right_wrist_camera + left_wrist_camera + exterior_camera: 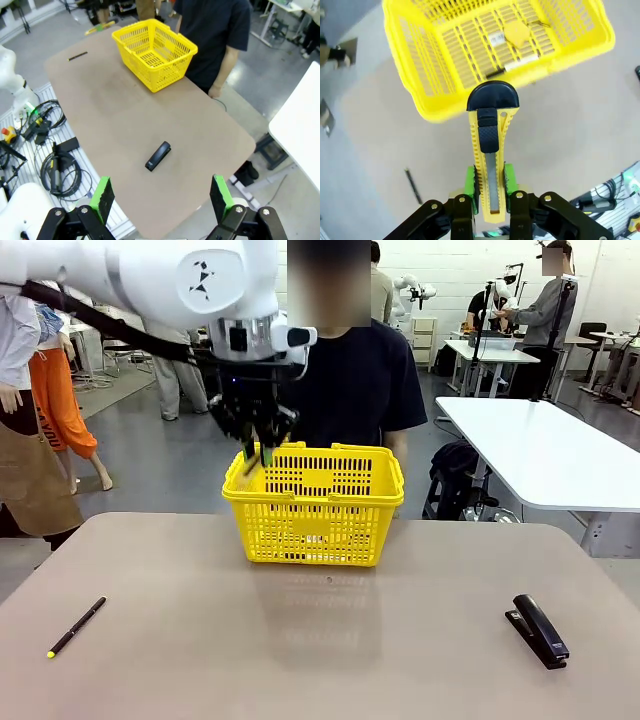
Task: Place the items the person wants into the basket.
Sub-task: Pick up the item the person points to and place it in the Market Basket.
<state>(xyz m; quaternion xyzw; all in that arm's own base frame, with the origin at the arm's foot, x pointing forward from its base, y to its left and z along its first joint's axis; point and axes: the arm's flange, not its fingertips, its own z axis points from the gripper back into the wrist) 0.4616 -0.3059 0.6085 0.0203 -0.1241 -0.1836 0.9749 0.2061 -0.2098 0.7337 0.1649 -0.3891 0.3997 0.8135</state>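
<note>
The utility knife (490, 150) was pinched between the green pads of the left gripper (258, 452), hanging above the near left corner of the yellow basket (316, 506). Inside the basket already lay the marker (512, 66) and the tape measure (516, 34). For a good drop, the arm should probably carry the knife further over the basket's middle before letting go, so it clears the rim. The right gripper (159, 200) was spread wide and held nothing, high up on the robot's side of the stapler (158, 156).

I see yellow lattice basket (316, 502), yellow-and-black utility knife (490, 150) between green pads (470, 184), black stapler (539, 630), black pen (76, 626) with yellow tip, tan table (320, 660).
</note>
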